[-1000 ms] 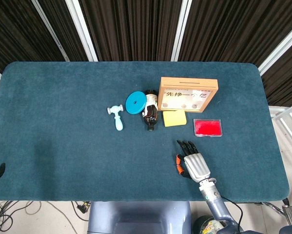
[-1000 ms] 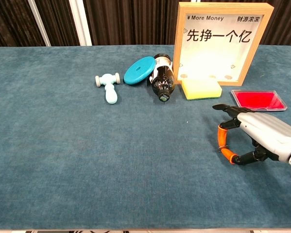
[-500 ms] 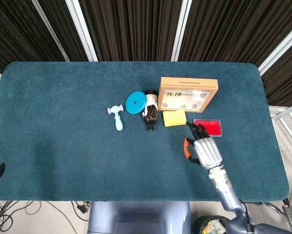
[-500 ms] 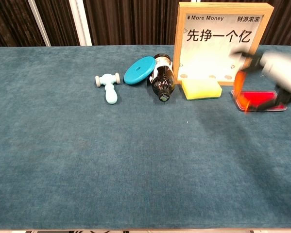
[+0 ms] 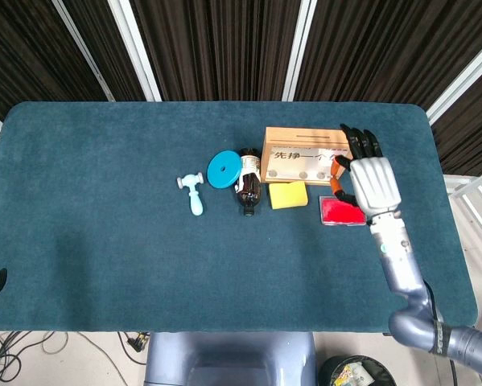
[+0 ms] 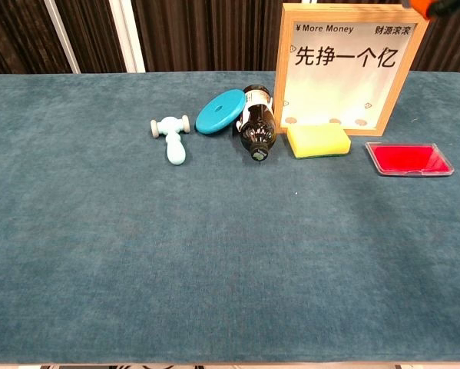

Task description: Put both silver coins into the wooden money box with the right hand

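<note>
The head view looks steeply down from above the near edge, taking in the whole dark teal felt-covered table (image 5: 128,241). The chest view sits low and closer, looking down at a slant across it. Both share the upright wooden-framed money box (image 5: 309,154) (image 6: 352,68) and neighbouring objects.

— What have I got for the money box?

— I see the wooden money box (image 6: 350,68) standing upright at the table's far side, a pale wood frame with a clear front panel printed "More Money" over large Chinese characters. From my head view there is a slot (image 5: 312,136) along its top edge.

— And the coins?

— I can't make out any silver coins.
</note>
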You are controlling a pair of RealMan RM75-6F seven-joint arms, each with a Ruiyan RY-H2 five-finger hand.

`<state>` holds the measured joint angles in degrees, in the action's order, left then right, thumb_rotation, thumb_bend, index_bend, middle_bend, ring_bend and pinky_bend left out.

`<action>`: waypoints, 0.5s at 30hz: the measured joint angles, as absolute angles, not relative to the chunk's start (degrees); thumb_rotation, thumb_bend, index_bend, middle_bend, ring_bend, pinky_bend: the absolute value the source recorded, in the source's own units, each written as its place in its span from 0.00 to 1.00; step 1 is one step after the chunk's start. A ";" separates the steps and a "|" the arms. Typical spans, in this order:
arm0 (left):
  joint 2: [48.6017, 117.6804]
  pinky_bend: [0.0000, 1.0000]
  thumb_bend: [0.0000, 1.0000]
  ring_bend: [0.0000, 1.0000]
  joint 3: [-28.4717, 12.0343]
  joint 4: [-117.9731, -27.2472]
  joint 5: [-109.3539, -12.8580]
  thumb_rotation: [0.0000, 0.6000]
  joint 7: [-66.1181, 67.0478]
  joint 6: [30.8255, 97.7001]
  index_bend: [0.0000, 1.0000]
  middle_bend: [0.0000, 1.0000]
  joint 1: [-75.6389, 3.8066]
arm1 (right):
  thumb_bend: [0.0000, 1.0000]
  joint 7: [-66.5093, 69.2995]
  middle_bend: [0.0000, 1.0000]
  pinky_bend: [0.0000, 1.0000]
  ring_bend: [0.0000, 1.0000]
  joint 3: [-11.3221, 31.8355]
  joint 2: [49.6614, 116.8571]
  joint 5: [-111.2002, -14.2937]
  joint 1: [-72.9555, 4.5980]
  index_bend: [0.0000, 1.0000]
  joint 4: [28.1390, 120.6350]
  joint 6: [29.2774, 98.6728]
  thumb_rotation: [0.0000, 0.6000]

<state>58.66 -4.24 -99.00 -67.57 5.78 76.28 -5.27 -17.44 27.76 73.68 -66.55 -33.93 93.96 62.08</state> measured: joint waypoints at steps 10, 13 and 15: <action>58.88 0.00 0.40 0.00 -4.61 -99.42 -64.92 1.00 7.23 75.59 0.05 0.00 -5.42 | 0.52 -20.85 0.01 0.00 0.00 31.74 71.01 -52.24 -44.14 0.72 86.94 51.70 1.00; 58.98 0.00 0.40 0.00 -4.76 -99.59 -64.04 1.00 7.75 75.40 0.05 0.00 -5.52 | 0.52 -22.34 0.01 0.00 0.00 31.82 71.03 -49.40 -46.88 0.72 83.68 49.81 1.00; 59.03 0.00 0.40 0.00 -4.88 -99.67 -63.24 1.00 8.15 75.19 0.05 0.00 -5.61 | 0.52 -23.12 0.01 0.00 0.00 31.65 71.17 -47.79 -48.26 0.72 81.72 48.68 1.00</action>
<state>59.03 -4.88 -99.67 -63.24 8.15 75.19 -5.61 -23.12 31.65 71.17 -47.79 -48.26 81.72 48.68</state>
